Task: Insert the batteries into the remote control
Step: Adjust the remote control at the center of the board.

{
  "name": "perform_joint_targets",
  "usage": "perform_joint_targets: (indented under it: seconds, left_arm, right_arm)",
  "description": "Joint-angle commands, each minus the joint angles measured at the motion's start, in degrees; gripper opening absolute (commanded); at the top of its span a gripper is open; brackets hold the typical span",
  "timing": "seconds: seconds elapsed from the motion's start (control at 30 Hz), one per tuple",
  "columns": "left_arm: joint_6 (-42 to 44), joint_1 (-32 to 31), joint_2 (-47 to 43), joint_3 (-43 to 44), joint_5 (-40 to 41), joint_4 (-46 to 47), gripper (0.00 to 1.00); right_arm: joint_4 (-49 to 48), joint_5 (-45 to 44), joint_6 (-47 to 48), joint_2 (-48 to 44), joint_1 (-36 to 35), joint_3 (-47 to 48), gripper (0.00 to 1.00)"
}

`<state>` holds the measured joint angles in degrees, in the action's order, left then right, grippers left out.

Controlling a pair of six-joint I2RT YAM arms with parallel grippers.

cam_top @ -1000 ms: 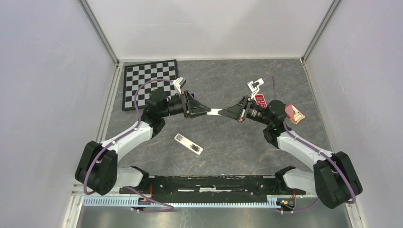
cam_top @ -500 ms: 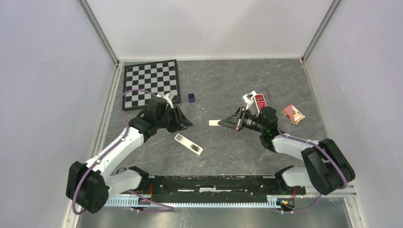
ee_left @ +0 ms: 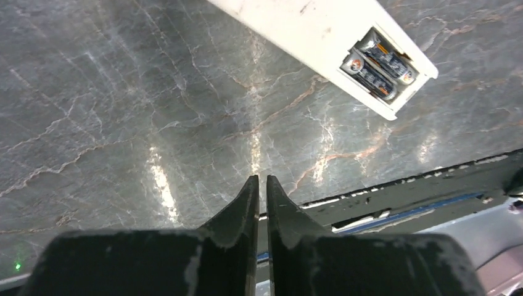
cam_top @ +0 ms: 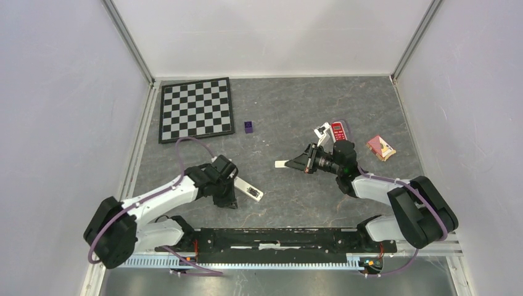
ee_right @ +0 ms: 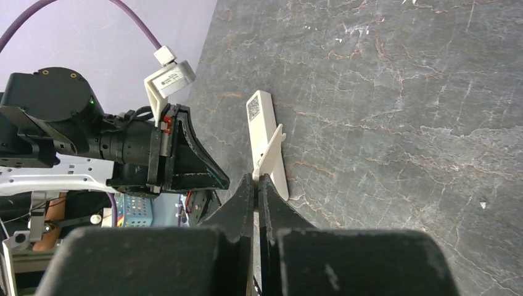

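Delta vs 1 s ago: both claws had met mid-table on the white cover (cam_top: 282,164). Since then the left arm pulled back toward its base. The left gripper (cam_top: 227,198) ended low, at the left end of the remote control (cam_top: 251,192). The right gripper (cam_top: 296,163) kept the cover and drifted slightly nearer the arm bases. The purple cube (cam_top: 248,127), hidden by the left arm back then, was in view again near the chessboard (cam_top: 196,109).

Left wrist view: left gripper (ee_left: 262,179) jaws were almost together, only a thin slit, with nothing between them. They hung over bare table (ee_left: 123,123), clear of the remote control (ee_left: 296,24).

The remote lay flat on the table, compartment open and facing up. Both batteries (ee_left: 377,65) were seated in it side by side.

Right wrist view: right gripper (ee_right: 259,180) was pinched tight on one end of the white cover (ee_right: 271,148), which stuck out edge-on past the fingertips. The remote control (ee_right: 262,117) lay beyond it, apart.

The red remote (cam_top: 338,130) sat behind the right wrist.
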<state>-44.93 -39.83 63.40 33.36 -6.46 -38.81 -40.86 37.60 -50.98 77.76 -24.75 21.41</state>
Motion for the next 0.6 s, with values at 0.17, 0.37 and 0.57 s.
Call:
perform_joint_targets:
  seconds: [0.17,0.37,0.57]
  left_arm:
    - [-3.7,-1.9,9.7,3.7,7.7,7.1,0.31]
    - [-1.2,-1.9,16.7,7.1,6.9,11.9,0.43]
    - [-0.9,-1.9,21.0,10.2,7.5,13.3,0.45]
  right_arm:
    - [0.6,-0.6,1.9,-0.3,-0.2,1.8,0.0]
    - [0.8,-0.1,2.3,0.1,-0.2,1.9,0.0]
    - [0.8,0.4,2.6,0.7,-0.2,2.4,0.0]
